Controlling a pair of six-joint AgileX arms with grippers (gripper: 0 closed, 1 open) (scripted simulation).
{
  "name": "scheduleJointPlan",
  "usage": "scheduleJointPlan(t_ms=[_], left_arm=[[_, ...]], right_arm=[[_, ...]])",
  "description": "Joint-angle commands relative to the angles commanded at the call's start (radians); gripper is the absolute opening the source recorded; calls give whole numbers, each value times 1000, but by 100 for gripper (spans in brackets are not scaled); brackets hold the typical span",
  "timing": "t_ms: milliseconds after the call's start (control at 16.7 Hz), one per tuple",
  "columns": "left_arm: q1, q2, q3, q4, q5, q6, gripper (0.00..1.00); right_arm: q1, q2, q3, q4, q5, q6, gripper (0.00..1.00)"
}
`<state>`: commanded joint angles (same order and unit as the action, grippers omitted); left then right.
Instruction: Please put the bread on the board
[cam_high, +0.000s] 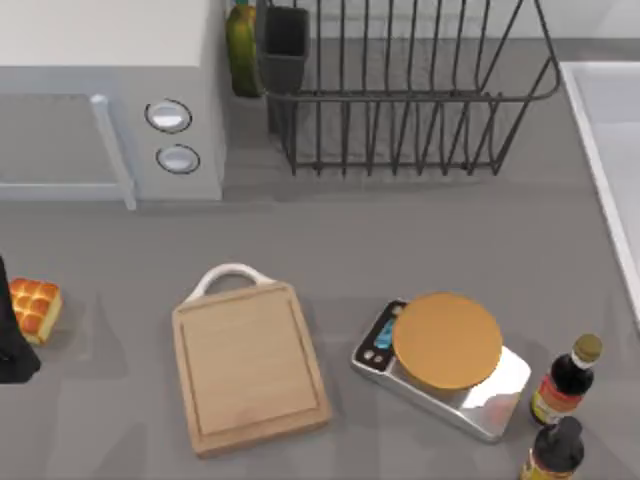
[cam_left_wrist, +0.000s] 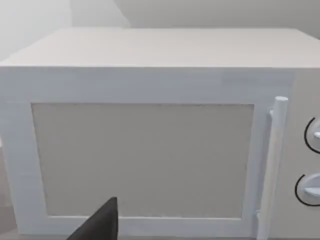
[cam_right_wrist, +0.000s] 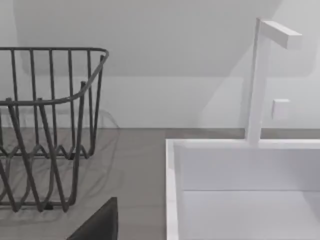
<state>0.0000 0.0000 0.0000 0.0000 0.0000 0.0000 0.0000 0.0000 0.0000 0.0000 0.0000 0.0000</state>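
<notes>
The bread sits on the worktop at nine o'clock, right at the left edge. The left gripper is a dark shape in the air near it; I cannot tell if its jaws are spread or pinching. A bad grab could push the bread off the edge. The board lies bare, toward six o'clock. The scale and two bottles stand at four o'clock. No writing can be read.

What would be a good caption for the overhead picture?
Bread sits at the table's left edge beside the left gripper, apart from the bare wooden board and the scale.
</notes>
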Motion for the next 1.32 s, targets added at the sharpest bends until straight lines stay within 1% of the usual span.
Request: scheduleJointPlan(t_ms=[240,420,600,900,1320], left_arm=[[2,29,17,-24,-3,14,100],[7,145,99,-115,-8,47,100],[14,340,249,-236,-17,75,100],[23,760,511,-404,-22,103,100],[30,1196,788,-656,-5,139,100]], right_arm=[[0,0,0,0,0,0,100],[0,0,0,0,0,0,100],[0,0,0,0,0,0,100],[0,0,0,0,0,0,100],[0,0,0,0,0,0,100]])
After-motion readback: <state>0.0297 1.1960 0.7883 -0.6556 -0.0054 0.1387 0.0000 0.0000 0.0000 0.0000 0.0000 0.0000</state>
